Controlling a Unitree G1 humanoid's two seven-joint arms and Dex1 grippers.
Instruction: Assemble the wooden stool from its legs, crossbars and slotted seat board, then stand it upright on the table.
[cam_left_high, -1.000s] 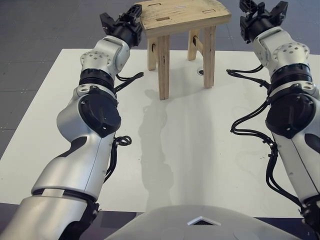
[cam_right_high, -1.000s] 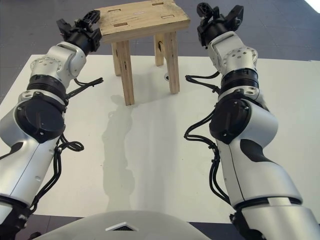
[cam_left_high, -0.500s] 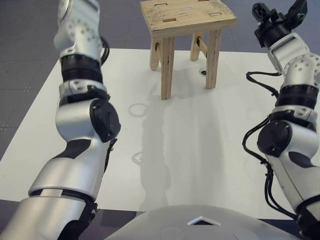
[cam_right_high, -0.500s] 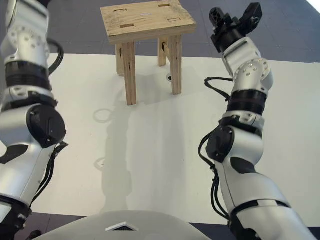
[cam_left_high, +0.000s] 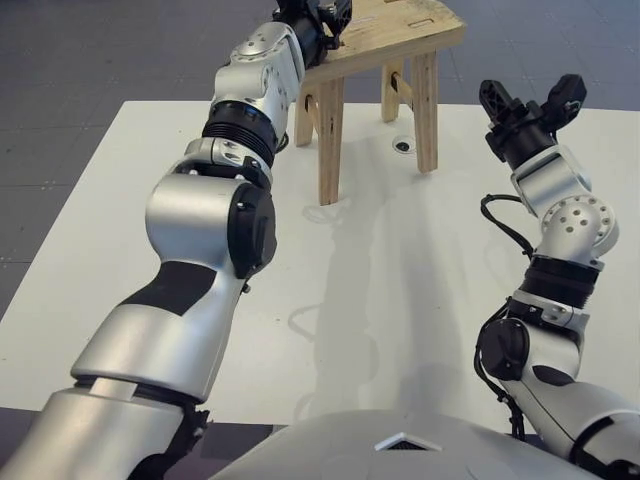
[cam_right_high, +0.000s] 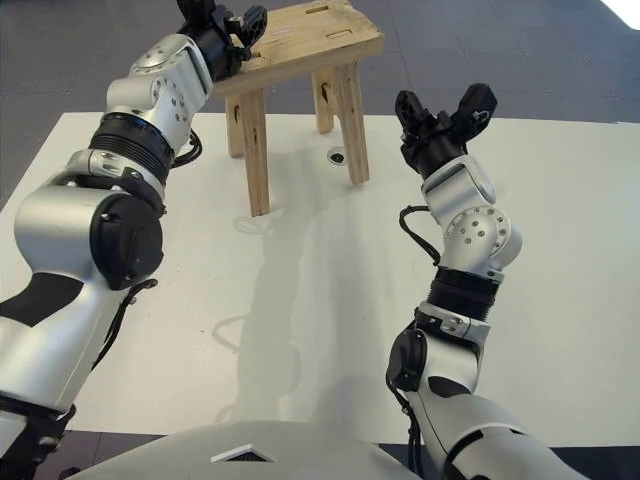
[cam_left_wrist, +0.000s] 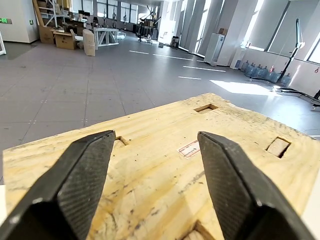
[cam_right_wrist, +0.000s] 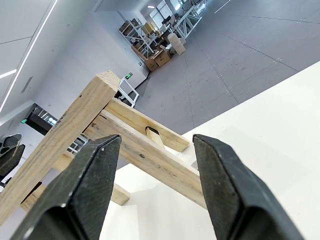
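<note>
The assembled wooden stool (cam_left_high: 328, 140) stands upright on its legs at the far middle of the white table (cam_left_high: 420, 300). Its slotted seat board (cam_left_wrist: 165, 175) faces up. My left gripper (cam_left_high: 312, 12) is open just over the left end of the seat, and whether its fingers (cam_left_wrist: 85, 175) touch the wood I cannot tell. My right gripper (cam_left_high: 532, 100) is open in the air to the right of the stool, apart from it and holding nothing. Between its fingers (cam_right_wrist: 85, 190), the right wrist view looks at a leg (cam_right_wrist: 65, 130) and a crossbar (cam_right_wrist: 150, 155).
A small round hole (cam_left_high: 402, 146) marks the tabletop between the stool's legs. The table's far edge runs just behind the stool, with dark floor (cam_left_high: 100, 50) beyond. Bare white tabletop stretches from the stool toward me.
My left arm has moved sideways to the seat's left end. My right gripper has drawn back from beside the seat, lower and nearer to me. The stool has kept its place.
</note>
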